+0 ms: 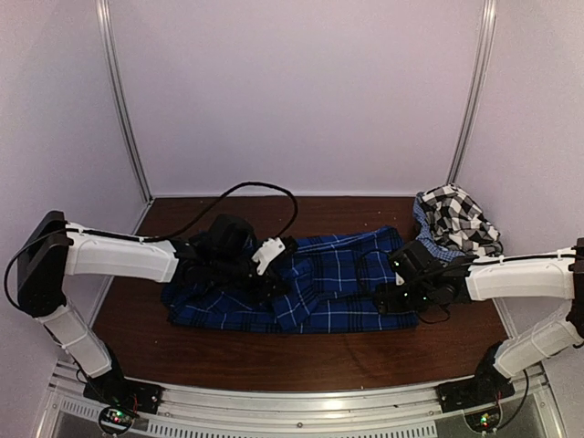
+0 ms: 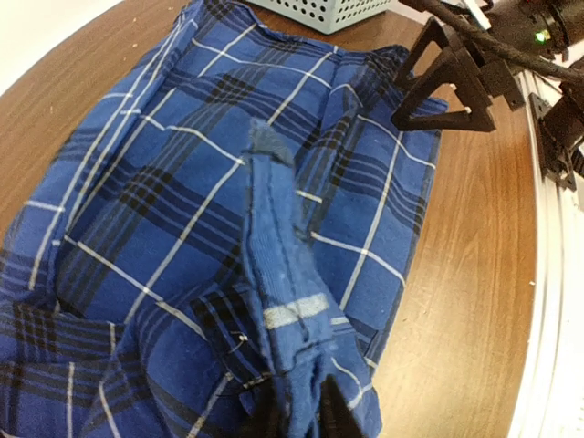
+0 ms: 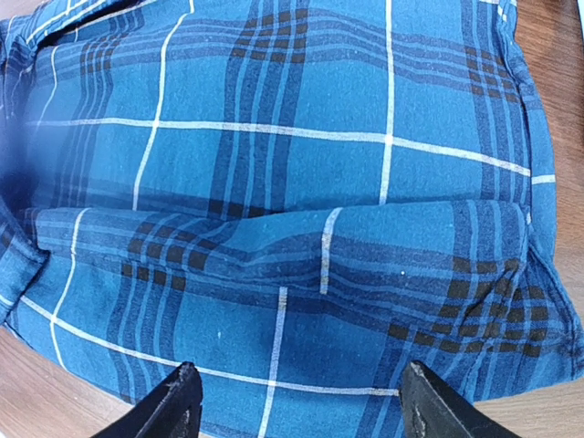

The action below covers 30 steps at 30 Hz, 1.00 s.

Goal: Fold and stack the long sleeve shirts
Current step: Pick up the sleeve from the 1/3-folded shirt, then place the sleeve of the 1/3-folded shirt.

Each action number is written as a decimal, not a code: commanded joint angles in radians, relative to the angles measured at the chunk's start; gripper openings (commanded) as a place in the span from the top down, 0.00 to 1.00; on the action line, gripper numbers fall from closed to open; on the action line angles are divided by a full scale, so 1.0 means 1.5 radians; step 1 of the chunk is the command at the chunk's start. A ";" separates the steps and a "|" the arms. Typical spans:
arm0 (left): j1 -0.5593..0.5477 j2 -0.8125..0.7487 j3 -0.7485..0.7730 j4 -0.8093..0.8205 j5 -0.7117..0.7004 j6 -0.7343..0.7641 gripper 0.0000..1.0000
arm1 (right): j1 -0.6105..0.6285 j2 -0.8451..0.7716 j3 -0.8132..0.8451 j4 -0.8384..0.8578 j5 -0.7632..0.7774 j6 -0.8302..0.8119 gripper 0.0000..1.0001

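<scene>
Risk: left gripper (image 2: pixel 306 418) is clamped on only a thin raised ridge of the blue plaid shirt (image 2: pixel 182 182) spread beneath and ahead of it, right gripper (image 3: pixel 301 370) jaws apart just above the cloth, so a lift could slip or drag layers askew
</scene>
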<state>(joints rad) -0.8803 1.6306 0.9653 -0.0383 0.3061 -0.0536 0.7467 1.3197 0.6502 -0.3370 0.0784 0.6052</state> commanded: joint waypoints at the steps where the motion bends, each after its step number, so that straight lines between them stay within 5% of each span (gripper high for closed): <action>1: 0.021 0.000 0.056 -0.010 0.022 0.016 1.00 | 0.004 -0.002 0.017 -0.001 0.009 -0.009 0.24; 16: 0.255 -0.086 0.232 0.029 -0.011 -0.018 1.00 | 0.001 -0.029 0.019 -0.018 0.039 -0.021 0.25; 30: 0.335 0.010 0.396 -0.034 0.051 0.077 0.96 | -0.005 -0.020 0.006 -0.004 0.039 -0.029 0.24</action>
<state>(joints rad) -0.3878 1.5833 1.5082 -0.0845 0.3218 -0.0151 0.7448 1.2961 0.6785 -0.3504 0.1135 0.5713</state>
